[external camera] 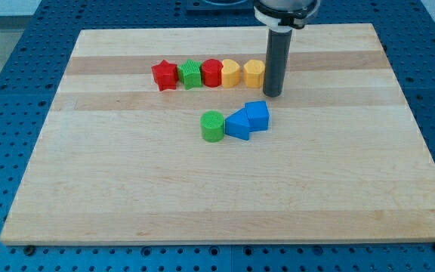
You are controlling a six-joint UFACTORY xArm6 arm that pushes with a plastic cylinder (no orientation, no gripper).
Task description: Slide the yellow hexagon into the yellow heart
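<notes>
**Tip beside the yellow pair, push nearly closed**

Pale wooden board point(225, 196) on a blue perforated bench point(6, 45) fills the view. Left to right, a row near the board's top edge: red star-shaped block point(165, 75), green block with ridged sides point(191, 74), red round-ish block point(211, 73), then two yellow blocks. The yellow block on the left point(231, 73) and the yellow block on the right point(254, 72) can be told apart by shape; the left one is the heart and the right one the hexagon. They sit just beside each other, touching or nearly so.

Below the row, toward the board's middle: green cylinder block point(213, 126), blue wedge-like block point(238, 124) touching a second blue block point(257, 115).

No pincer on this arm, only a straight dark rod, so nothing is held. My tip point(272, 94) rests on the board right against the right side of the right-hand yellow block, at the row's right end, above the blue pair.

Judgement: the step in hand is the final shove, and the task looks almost complete. Next move calls for a short push toward the view's left, kept in line with the row, so the yellow block does not skew off or drive the whole row along.

Both yellow blocks look like small glossy plastic pieces, upright, light enough to slide easily.
</notes>
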